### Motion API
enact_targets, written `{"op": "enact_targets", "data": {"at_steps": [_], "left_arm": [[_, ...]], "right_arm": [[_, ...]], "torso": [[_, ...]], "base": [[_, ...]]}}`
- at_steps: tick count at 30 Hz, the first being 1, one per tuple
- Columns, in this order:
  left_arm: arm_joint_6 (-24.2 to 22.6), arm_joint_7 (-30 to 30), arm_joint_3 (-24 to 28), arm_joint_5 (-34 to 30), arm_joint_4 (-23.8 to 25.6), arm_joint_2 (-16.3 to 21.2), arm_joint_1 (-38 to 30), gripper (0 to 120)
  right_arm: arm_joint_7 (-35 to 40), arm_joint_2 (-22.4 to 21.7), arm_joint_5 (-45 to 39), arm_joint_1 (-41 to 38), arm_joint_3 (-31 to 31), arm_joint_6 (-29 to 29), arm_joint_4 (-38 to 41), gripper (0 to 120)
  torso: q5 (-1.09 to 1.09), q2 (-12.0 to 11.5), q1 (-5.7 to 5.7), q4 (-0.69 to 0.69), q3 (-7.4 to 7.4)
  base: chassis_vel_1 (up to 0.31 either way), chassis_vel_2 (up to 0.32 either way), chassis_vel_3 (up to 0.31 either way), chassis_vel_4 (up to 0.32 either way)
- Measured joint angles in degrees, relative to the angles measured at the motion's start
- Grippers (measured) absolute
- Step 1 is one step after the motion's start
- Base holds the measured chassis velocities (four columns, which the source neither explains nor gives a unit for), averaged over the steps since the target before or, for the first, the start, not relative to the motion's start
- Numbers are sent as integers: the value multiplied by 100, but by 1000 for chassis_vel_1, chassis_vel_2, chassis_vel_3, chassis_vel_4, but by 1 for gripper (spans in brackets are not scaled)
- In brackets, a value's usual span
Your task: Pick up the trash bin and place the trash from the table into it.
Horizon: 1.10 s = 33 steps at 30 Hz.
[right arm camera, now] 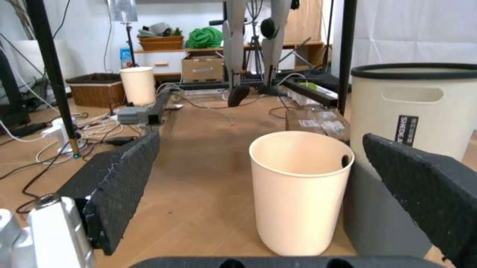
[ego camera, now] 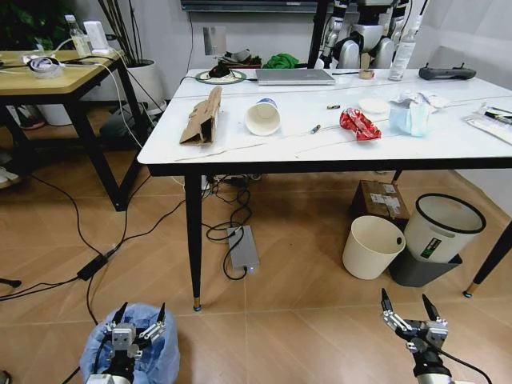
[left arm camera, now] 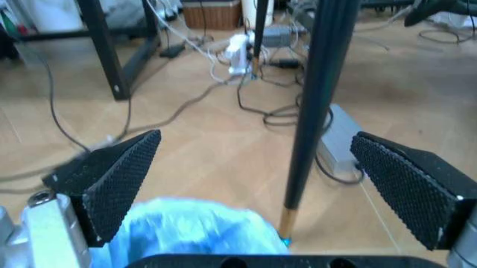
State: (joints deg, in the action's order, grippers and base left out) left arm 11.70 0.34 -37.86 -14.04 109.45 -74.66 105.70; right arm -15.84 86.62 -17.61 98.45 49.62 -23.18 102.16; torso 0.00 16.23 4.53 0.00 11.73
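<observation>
Head view: left gripper (ego camera: pixel 138 318) is hovering jaws-apart over blue-bagged trash bin (ego camera: pixel 160 356) for pickup, right gripper (ego camera: pixel 409 308) idling spread, trash (ego camera: pixel 359 124) waiting on tabletop (ego camera: pixel 240 142).

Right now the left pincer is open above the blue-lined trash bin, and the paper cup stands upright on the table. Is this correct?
Not quite. The paper cup lies on its side on the table, as the head view shows. The left pincer is indeed open above the blue-lined trash bin.
</observation>
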Motion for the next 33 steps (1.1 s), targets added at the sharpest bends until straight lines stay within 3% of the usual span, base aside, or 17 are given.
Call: {"op": "enact_targets", "data": {"at_steps": [12,14,15,17,20,26,28,33], "left_arm": [[-208,-101,41,-28,118,-11,168,100],[-195,-754,193,245,150,55,137,100],[-195,-754,193,245,150,55,137,100],[-349,-1868,491,430,303,201,108,100],[-411,-2637,658,745,422,351,84,100],[-103,-2761,750,731,411,377,93,100],[431,-2507,757,847,160,321,-2,100],[705,-2085,709,799,-26,255,-71,100]], "right_arm": [[-4,9,118,20,-99,-30,-26,100],[-4,3,119,26,-106,-30,-22,100],[-4,3,119,26,-106,-30,-22,100],[-4,-10,120,30,-113,-30,-25,100],[-4,-13,136,22,-146,-30,-58,100],[-4,5,155,-2,-203,-33,-78,100],[-4,5,158,-5,-215,-34,-78,100],[-4,-7,158,-4,-214,-36,-78,100]], "torso": [[0,-273,-72,0,-202],[0,-331,-86,0,-246],[0,-331,-86,0,-246],[0,-384,-102,0,-282],[0,-458,-122,-1,-335],[1,-493,-143,0,-348],[0,-493,-144,-1,-346],[-1,-486,-144,0,-338]], "base": [[0,0,0,0],[0,0,0,0],[0,0,0,0],[0,0,0,0],[0,0,0,0],[0,0,0,0],[0,0,0,0],[0,0,0,0]]}}
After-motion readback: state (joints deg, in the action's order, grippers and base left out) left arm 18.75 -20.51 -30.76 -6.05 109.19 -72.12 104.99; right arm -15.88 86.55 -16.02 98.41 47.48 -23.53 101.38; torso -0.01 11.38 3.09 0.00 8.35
